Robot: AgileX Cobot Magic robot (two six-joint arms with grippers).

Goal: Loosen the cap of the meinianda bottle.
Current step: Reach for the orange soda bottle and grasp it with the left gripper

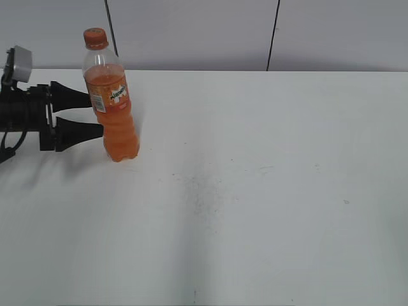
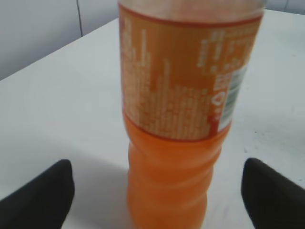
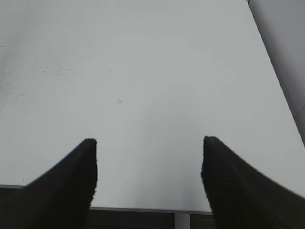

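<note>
The meinianda bottle stands upright at the far left of the white table, with orange drink and an orange label. Its orange cap sits on top. My left gripper is open, level with the bottle's middle, its two black fingers just left of the bottle and not closed on it. In the left wrist view the bottle fills the centre between the two open fingers of the left gripper; the cap is out of that view. My right gripper is open and empty over bare table; it is out of the exterior view.
A grey wall with dark seams runs behind the table. The table's near edge shows below the right gripper, and its right edge lies close by.
</note>
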